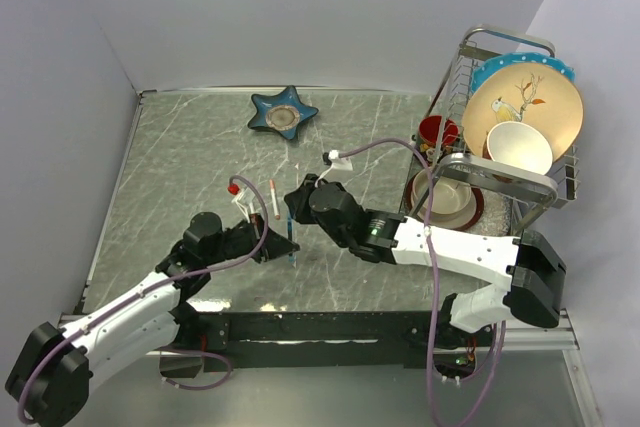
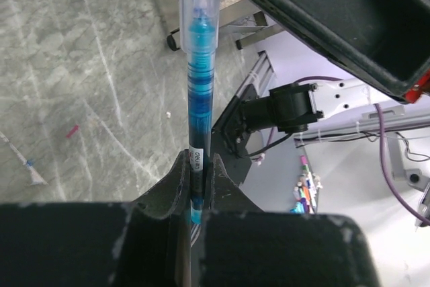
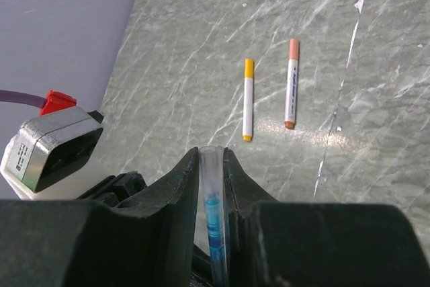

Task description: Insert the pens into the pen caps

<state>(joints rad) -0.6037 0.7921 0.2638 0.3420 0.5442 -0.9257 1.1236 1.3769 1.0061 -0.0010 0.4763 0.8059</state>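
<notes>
A blue pen [image 2: 199, 99] lies nearly level between my two grippers, above the table. My left gripper [image 2: 197, 173] is shut on its lower barrel. A clear pen cap [image 3: 209, 173] covers the pen's tip, and my right gripper [image 3: 211, 159] is shut on that cap. From above, the blue pen [image 1: 291, 244] runs from the left gripper [image 1: 270, 247] up to the right gripper [image 1: 296, 209]. Two white pens lie side by side on the table beyond. One [image 3: 248, 99] has a yellow cap [image 3: 248, 67] on its far end. The other [image 3: 290, 84] carries a red-orange cap [image 3: 293, 48].
A blue star-shaped dish [image 1: 283, 113] sits at the back of the table. At the right, a wire dish rack [image 1: 470, 57] holds plates and bowls, with a red mug [image 1: 437, 132] beside them. Purple cables loop over both arms. Walls close the left and back sides.
</notes>
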